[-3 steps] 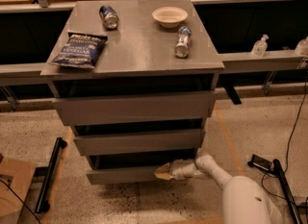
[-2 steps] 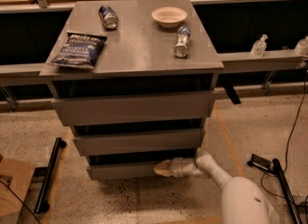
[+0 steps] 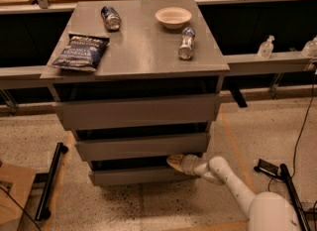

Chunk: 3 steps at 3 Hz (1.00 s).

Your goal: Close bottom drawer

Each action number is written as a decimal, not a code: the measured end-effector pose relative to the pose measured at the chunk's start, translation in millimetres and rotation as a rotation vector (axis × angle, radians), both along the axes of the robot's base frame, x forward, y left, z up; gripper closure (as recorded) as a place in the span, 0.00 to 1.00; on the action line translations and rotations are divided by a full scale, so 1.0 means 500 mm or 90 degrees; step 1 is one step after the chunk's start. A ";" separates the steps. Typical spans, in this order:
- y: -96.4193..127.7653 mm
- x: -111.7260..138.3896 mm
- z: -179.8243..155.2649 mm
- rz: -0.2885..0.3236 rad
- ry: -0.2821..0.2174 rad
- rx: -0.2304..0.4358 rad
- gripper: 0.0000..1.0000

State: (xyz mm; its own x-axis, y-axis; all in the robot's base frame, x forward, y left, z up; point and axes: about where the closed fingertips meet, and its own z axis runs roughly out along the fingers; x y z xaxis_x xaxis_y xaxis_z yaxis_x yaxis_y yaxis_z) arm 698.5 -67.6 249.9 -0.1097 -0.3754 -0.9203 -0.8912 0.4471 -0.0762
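The bottom drawer (image 3: 133, 176) is the lowest grey front of the three-drawer cabinet, low in the camera view. Its front sits slightly forward under the middle drawer front (image 3: 141, 145), with a dark gap above it. My gripper (image 3: 174, 162) reaches in from the lower right on a white arm. Its tan tip is at the gap above the right part of the bottom drawer's front, just below the middle drawer.
The cabinet top (image 3: 143, 46) holds a chip bag (image 3: 81, 51), a can (image 3: 111, 17), a white bowl (image 3: 173, 17) and a lying bottle (image 3: 186, 43). A black bar (image 3: 52, 180) lies on the floor at left; cables and a stand (image 3: 287, 185) lie at right.
The bottom drawer has slid back toward the cabinet, and my gripper has moved up and slightly to the right.
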 end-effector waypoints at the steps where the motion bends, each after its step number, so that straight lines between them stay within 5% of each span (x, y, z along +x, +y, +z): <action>1: 0.028 -0.017 -0.018 -0.013 -0.001 -0.021 1.00; 2: 0.032 -0.032 -0.015 0.026 0.034 -0.033 1.00; 3: -0.002 -0.085 -0.025 0.053 0.115 -0.037 1.00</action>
State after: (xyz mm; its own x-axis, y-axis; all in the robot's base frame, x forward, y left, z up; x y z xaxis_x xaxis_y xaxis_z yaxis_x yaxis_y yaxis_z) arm 655.9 -68.7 237.5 -0.2382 -0.4417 -0.8650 -0.9263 0.3712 0.0656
